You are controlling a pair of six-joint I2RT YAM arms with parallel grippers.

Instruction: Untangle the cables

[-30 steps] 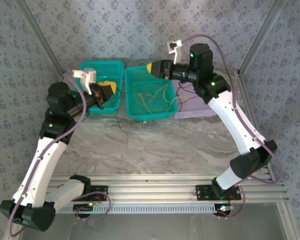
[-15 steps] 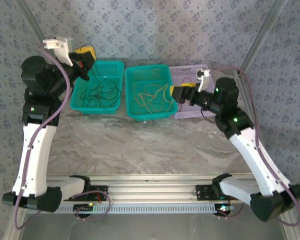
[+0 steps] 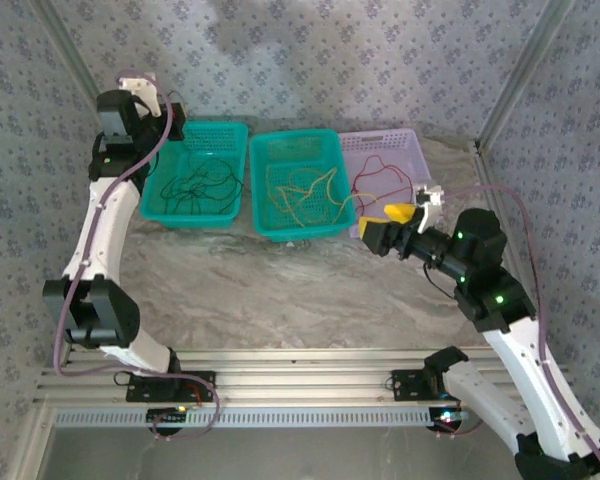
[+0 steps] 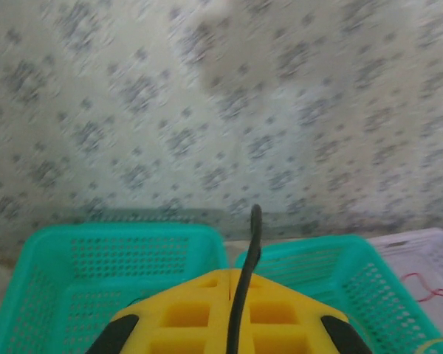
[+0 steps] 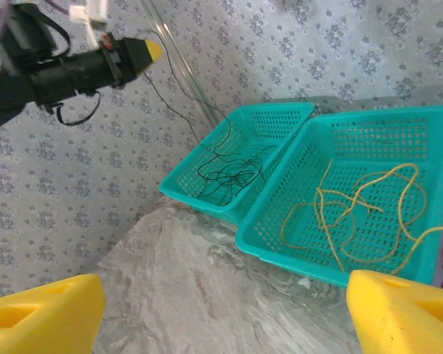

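L fingers (image 4: 181, 313) are shut on a black cable (image 4: 245, 280). Wrist cam shows the strand pinched in the seam and poking out past the tips. L arm is raised high at the back-left corner, over the left teal basket (image 3: 235, 130). From the R wrist cam the strand hangs from the tips down into that basket, where the rest of the black cables (image 5: 225, 173) sit in a loose heap.

R fingers (image 5: 402, 310) are spread wide w/ nothing between them. They sit high over the bench (image 3: 280, 290), just in front of the lavender basket (image 3: 415, 145), pointing at the baskets.

Sort status:
- black in the left basket
- yellow cables (image 3: 300, 195) in the middle teal basket (image 3: 265, 145)
- red cable (image 3: 375, 180) in the lavender basket
- one yellow strand looks to run over the middle basket's right rim toward the lavender one, can't tell if it crosses the red

Step, IMO: drop-off of the last black strand, task near done, bench bare of loose wires.

Next: L needs to come down over the left basket before letting go, else the tail may flop over the rim. Then check the yellow/red overlap. R is free and nearest, so use it for that. It's thin wire, so it needs a precise pinch, and lift slow so it doesn't drag the red along.
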